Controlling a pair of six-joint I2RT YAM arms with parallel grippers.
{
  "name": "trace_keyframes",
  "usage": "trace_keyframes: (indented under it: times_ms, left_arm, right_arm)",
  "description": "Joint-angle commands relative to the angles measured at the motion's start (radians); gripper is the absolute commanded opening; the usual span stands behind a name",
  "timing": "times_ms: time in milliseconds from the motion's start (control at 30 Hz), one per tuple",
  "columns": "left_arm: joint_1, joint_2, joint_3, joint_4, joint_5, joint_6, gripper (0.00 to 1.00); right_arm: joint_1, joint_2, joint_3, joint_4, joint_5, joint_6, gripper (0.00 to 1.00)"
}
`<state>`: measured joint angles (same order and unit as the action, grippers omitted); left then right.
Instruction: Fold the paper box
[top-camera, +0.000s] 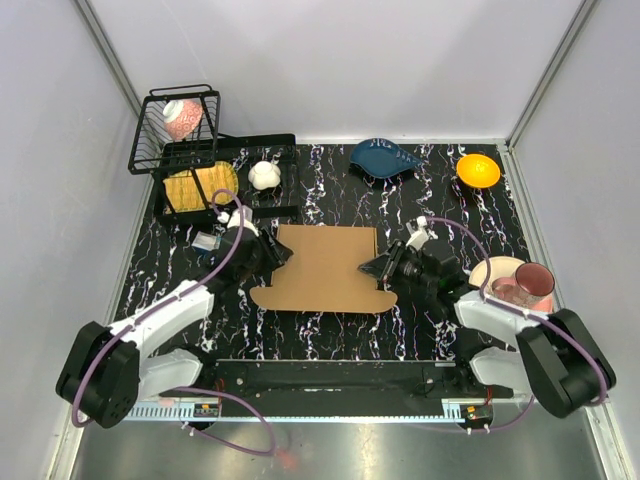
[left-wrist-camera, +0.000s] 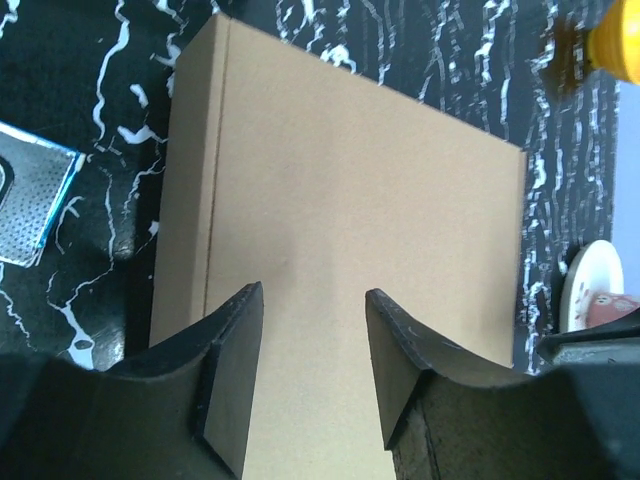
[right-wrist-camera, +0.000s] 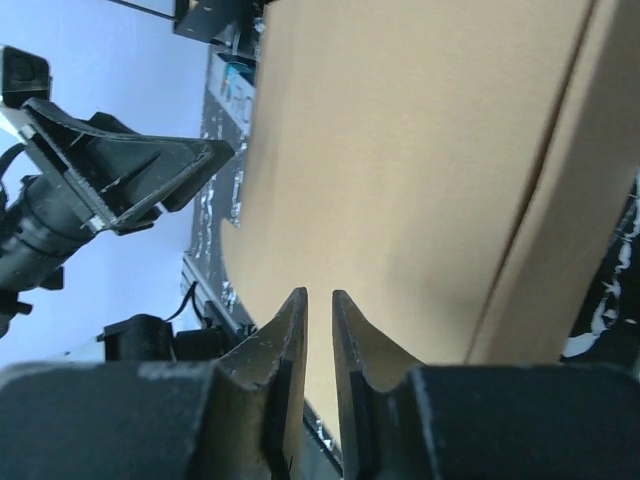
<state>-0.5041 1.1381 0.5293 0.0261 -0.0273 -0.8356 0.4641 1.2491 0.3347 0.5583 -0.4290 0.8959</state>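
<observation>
The paper box (top-camera: 325, 268) stands as a brown cardboard box with raised sides in the middle of the table. It also fills the left wrist view (left-wrist-camera: 350, 220) and the right wrist view (right-wrist-camera: 400, 150), with a crease line near one edge. My left gripper (top-camera: 279, 255) is at the box's left edge, open and empty, with its jaws (left-wrist-camera: 313, 292) over the cardboard. My right gripper (top-camera: 373, 268) is at the box's right edge. Its jaws (right-wrist-camera: 318, 293) stand a narrow slit apart with nothing between them.
A black wire basket (top-camera: 175, 125) and a black tray with a yellow item (top-camera: 198, 186) stand at the back left, next to a white object (top-camera: 264, 175). A blue dish (top-camera: 385, 158) and orange bowl (top-camera: 478, 170) are at the back. A plate with a pink cup (top-camera: 528, 284) is right. A small blue packet (top-camera: 207, 241) is left.
</observation>
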Motion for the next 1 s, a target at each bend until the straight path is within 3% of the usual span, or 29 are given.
trace_keyframes:
  times_ms: [0,133,367,467,533,633,800,833,967]
  left_arm:
    - [0.003,-0.051,0.052,-0.029,0.024,-0.003,0.48]
    - [-0.002,0.02,-0.006,0.031,0.124,-0.023,0.48]
    - [-0.021,0.227,-0.089,0.081,0.171,-0.04,0.46]
    - [-0.017,0.275,-0.092,0.057,0.152,-0.036,0.45]
    - [-0.017,0.223,-0.095,0.057,0.122,-0.04,0.45]
    - [-0.007,0.096,-0.057,0.008,0.08,-0.022,0.46]
    - [0.027,-0.066,0.112,-0.081,0.029,0.026,0.51]
    - [0.041,-0.077,0.132,-0.101,-0.005,0.041,0.52]
    - [0.079,-0.068,0.213,-0.158,-0.074,0.081,0.6]
  right_arm:
    - [0.007,-0.108,0.066,-0.142,-0.016,-0.011,0.2]
    - [0.007,-0.054,0.05,-0.167,-0.079,-0.025,0.15]
    - [0.007,0.215,-0.037,-0.136,-0.073,-0.029,0.11]
    - [0.007,0.236,-0.068,-0.097,-0.07,-0.026,0.11]
    - [0.007,0.173,-0.083,-0.037,-0.074,0.004,0.13]
    - [0.007,0.019,-0.051,-0.104,-0.054,0.005,0.21]
    - [0.004,-0.195,0.144,-0.415,0.111,-0.1,0.55]
    - [-0.002,-0.235,0.2,-0.463,0.155,-0.118,0.58]
    - [-0.018,-0.24,0.291,-0.645,0.352,-0.207,0.7]
